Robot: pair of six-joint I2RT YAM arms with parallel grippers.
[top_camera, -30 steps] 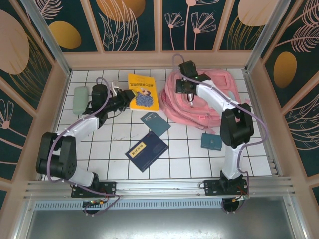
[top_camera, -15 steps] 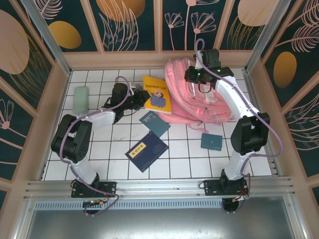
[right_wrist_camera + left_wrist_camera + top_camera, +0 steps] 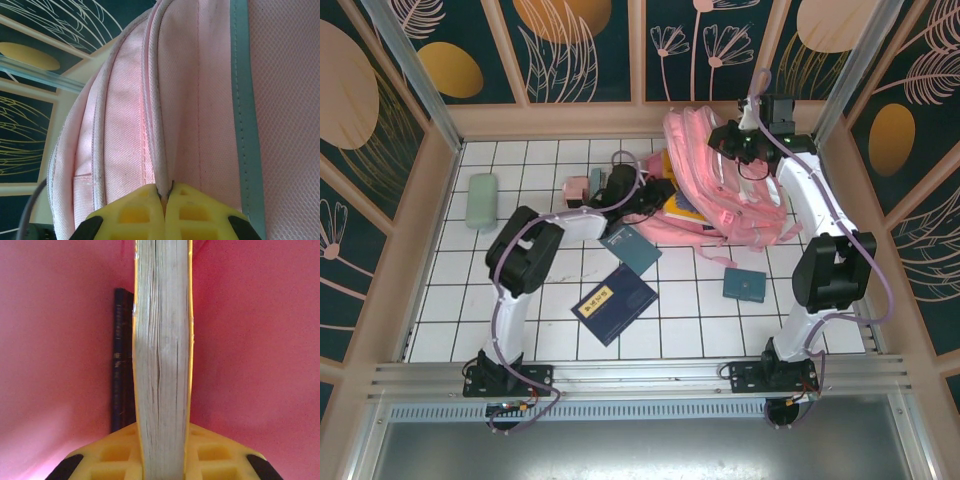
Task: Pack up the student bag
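Observation:
The student bag [image 3: 745, 205], a big pink backpack, lies at the back right with its top flap lifted. My right gripper [image 3: 725, 143] is shut on a piped seam of the bag [image 3: 130, 125], next to its pale reflective stripe [image 3: 245, 100]. Reaching into the bag's mouth, my left gripper [image 3: 658, 197] is shut on a thick yellow book [image 3: 680, 207]. In the left wrist view the book's page edge [image 3: 161, 365] stands between the yellow fingers [image 3: 220, 455]. Pink lining [image 3: 250, 340] surrounds it, and a dark book spine [image 3: 121, 360] stands just to its left.
On the white tiled floor lie a teal notebook [image 3: 632, 248], a dark blue book [image 3: 614, 303], a small teal book [image 3: 744, 285], a mint case [image 3: 481, 200] at the far left and a small pink item [image 3: 578, 188] by the left arm. Wooden walls close in on three sides.
My left arm has carried the yellow book rightward off the floor into the bag's mouth. My right gripper has pulled the bag's edge up and toward the back right.

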